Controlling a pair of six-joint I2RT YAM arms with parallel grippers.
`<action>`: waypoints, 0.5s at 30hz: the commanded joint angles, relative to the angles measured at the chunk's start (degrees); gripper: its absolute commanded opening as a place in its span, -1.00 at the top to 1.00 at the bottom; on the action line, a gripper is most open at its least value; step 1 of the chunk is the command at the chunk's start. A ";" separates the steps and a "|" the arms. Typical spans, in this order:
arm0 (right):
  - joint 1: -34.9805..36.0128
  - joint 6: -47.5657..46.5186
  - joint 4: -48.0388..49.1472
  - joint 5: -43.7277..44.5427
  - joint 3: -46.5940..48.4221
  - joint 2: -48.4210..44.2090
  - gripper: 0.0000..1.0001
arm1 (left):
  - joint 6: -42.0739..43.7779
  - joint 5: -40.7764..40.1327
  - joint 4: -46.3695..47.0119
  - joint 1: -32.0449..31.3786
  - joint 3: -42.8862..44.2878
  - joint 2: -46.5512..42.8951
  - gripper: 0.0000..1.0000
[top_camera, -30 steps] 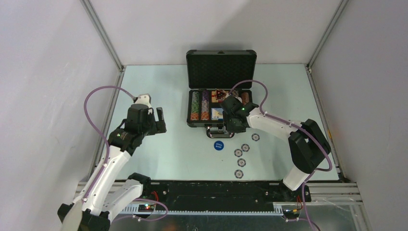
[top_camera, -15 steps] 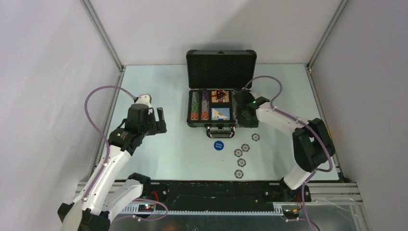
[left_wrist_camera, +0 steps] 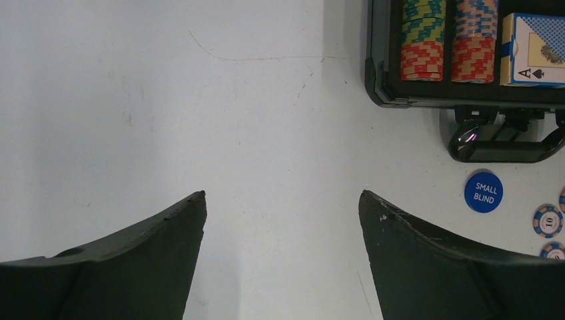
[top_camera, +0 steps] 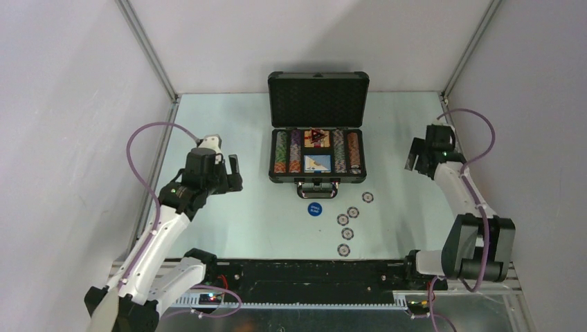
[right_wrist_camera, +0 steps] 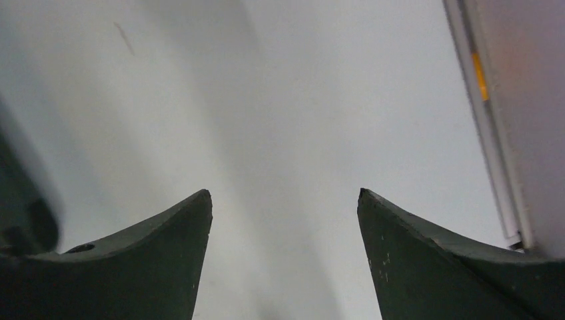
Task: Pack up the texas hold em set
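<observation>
The dark briefcase [top_camera: 275, 177] lies open at the back middle with its lid upright. Rows of striped chips [top_camera: 280, 153], a red card box [top_camera: 316, 137] and a blue card box [top_camera: 317, 163] sit inside. On the table in front of it lie a blue SMALL BLIND button [top_camera: 315, 209] and several loose chips [top_camera: 347, 234]. My left gripper [top_camera: 234, 174] hangs open and empty left of the case; its wrist view shows the case corner [left_wrist_camera: 375, 80], the button [left_wrist_camera: 483, 192] and a chip [left_wrist_camera: 548, 220]. My right gripper [top_camera: 413, 155] is open and empty, right of the case.
The right wrist view shows bare table between the fingers [right_wrist_camera: 400, 267] and the enclosure's metal rail [right_wrist_camera: 490, 133] close on the right. White walls enclose the table; the case handle [left_wrist_camera: 506, 143] sticks out toward the loose chips.
The right arm has swung from the briefcase out to the right side of the table, and its jaws have spread wider. The left arm has barely moved.
</observation>
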 commanded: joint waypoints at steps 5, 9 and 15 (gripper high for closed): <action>-10.51 -18.85 18.78 -6.89 -4.37 1.76 -0.62 | 0.36 2.68 2.45 -0.88 -0.09 1.35 -0.78; -13.08 -22.86 18.21 -2.21 -1.14 5.20 -0.62 | 0.36 2.51 2.44 -2.22 -0.03 1.40 -0.77; -18.98 -20.57 21.14 0.33 -0.99 10.45 -0.60 | 0.36 2.29 2.51 -4.52 -0.22 0.76 -0.77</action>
